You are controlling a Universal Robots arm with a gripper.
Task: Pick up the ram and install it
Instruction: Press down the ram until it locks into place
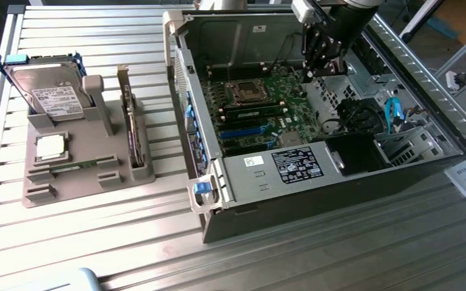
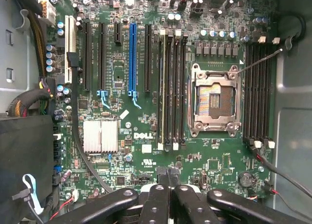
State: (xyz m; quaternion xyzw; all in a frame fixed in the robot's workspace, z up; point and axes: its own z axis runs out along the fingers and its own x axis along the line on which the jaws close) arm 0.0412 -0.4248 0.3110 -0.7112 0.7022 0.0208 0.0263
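Observation:
The ram (image 1: 79, 165) is a thin green stick lying in the near part of the grey holder (image 1: 71, 182), on the exterior view's left. My gripper (image 1: 324, 68) hangs inside the open computer case (image 1: 314, 176), above the motherboard (image 1: 257, 103) and far from the ram. In the wrist view the gripper (image 2: 168, 177) looks straight down on the motherboard (image 2: 146, 87), its black fingers (image 2: 156, 199) shut together with nothing between them. Black memory slots (image 2: 171, 87) run beside the open processor socket (image 2: 214, 99), and more slots (image 2: 258, 92) lie on its other side.
The holder also carries a silver hard drive (image 1: 51, 94), a processor chip (image 1: 51, 147) and an upright expansion card (image 1: 131, 127). Inside the case are a grey power supply (image 1: 298, 165), cables (image 1: 354, 115) and blue card slots (image 2: 132, 53). The slatted metal table (image 1: 338, 242) surrounds everything.

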